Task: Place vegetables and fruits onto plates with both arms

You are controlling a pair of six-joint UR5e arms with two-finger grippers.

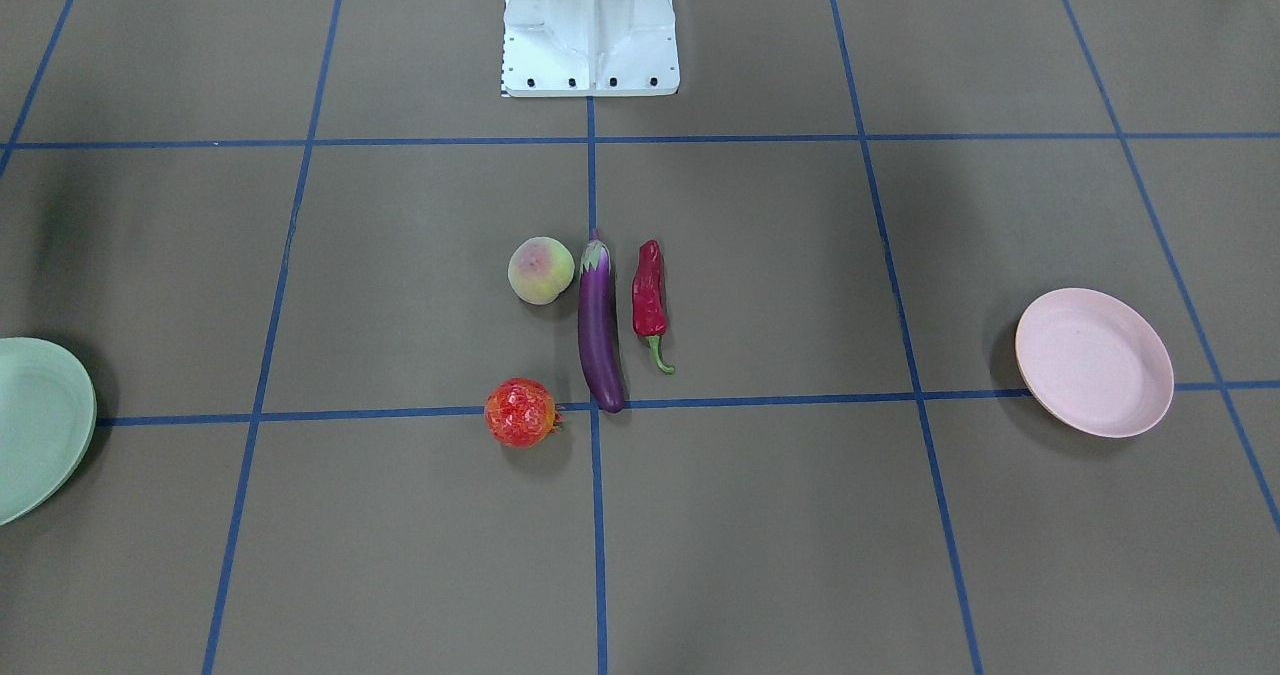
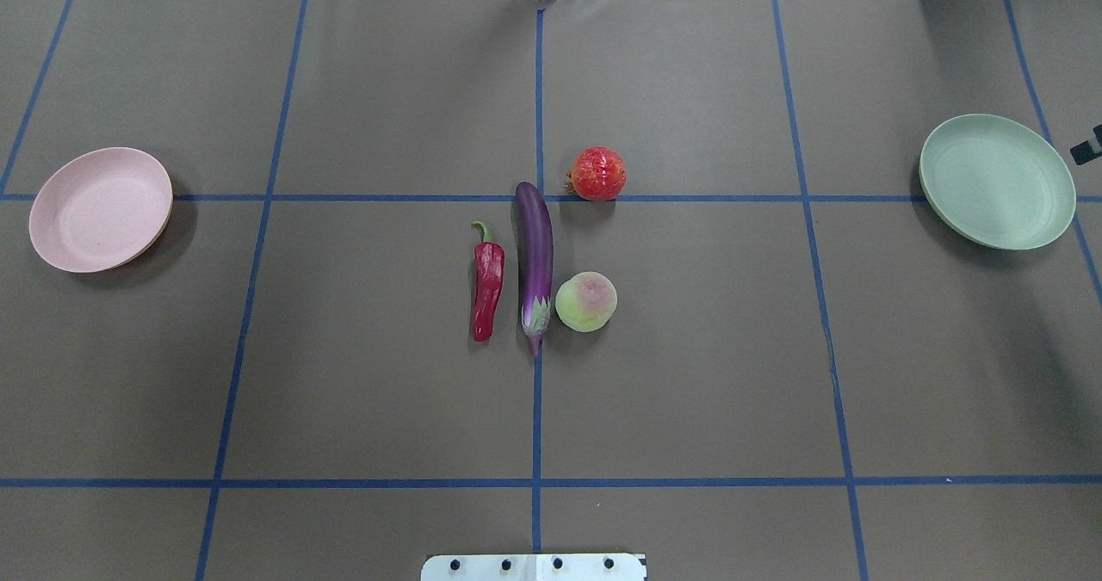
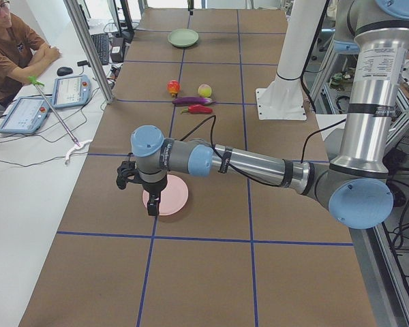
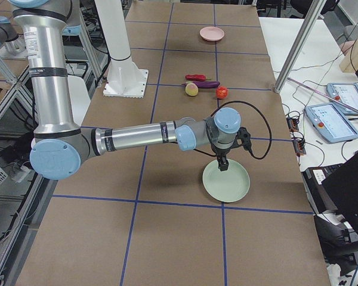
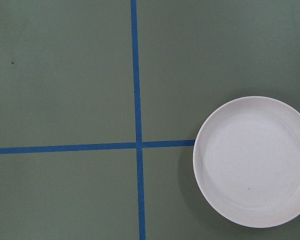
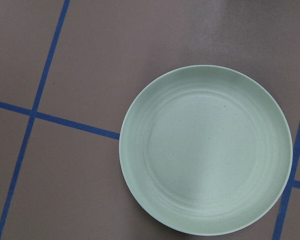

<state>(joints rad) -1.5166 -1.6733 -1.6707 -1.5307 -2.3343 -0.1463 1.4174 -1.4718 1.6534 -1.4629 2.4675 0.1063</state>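
Note:
The purple eggplant (image 2: pixel 535 262) lies at the table's middle, with the red chili (image 2: pixel 487 284) on its left. The peach (image 2: pixel 586 302) touches its cap end on the right, and the red-orange pomegranate-like fruit (image 2: pixel 597 173) lies beyond its far tip. The pink plate (image 2: pixel 101 209) sits empty at the far left and the mint green plate (image 2: pixel 997 181) sits empty at the far right. My left gripper (image 3: pixel 153 204) hangs beyond the pink plate's outer edge. My right gripper (image 4: pixel 222 165) hangs over the green plate's near rim. I cannot tell whether either is open or shut.
The white base block (image 1: pixel 590 30) stands at the robot's side of the table. Blue tape lines cross the brown table cover. A person (image 3: pixel 13 51) sits at a side desk with tablets, past the table's far edge.

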